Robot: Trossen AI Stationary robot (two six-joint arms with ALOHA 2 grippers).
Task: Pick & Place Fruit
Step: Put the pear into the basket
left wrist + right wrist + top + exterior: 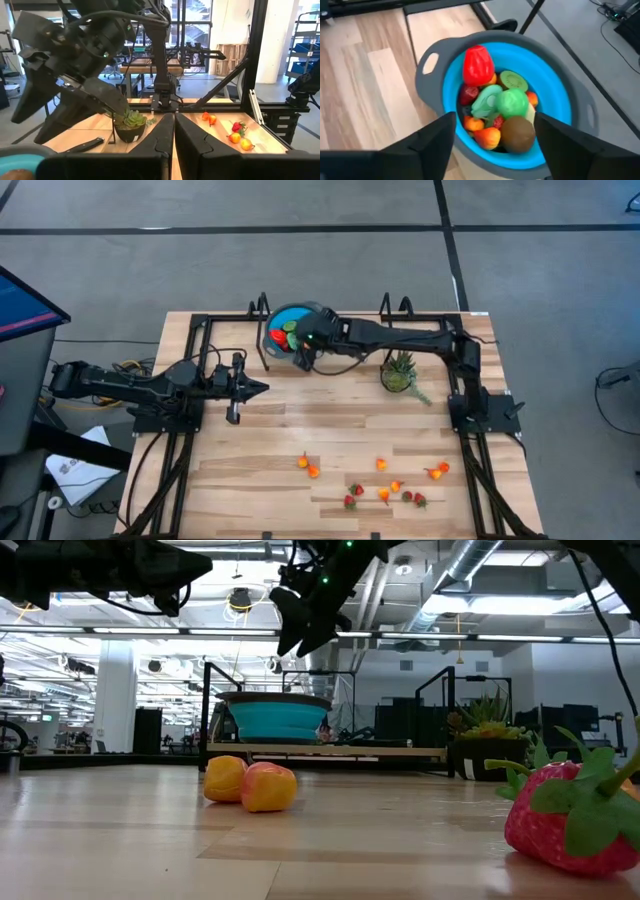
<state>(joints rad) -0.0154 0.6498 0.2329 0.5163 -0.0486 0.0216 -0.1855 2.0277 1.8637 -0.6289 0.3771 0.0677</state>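
A blue bowl point(283, 316) with a grey rim point(431, 59) stands at the table's far edge, holding several toy fruits: a red strawberry point(478, 65), a green pear point(501, 101), a brown kiwi point(518, 133) and orange pieces. My right gripper point(303, 350) hangs open over the bowl point(278, 718), slanting down, with nothing between its fingers point(437, 137). More fruit point(384, 494) lies scattered near the table's front edge, among them two orange pieces point(250, 783) and a strawberry point(565, 815). My left gripper point(252, 388) waits shut at mid-left, above the table.
A small potted spiky green plant point(400, 372) stands right of the bowl, under my right arm. Black frame rails point(195, 330) run along the table's left, right and far sides. Bare wood point(330, 415) lies between the bowl and the scattered fruit.
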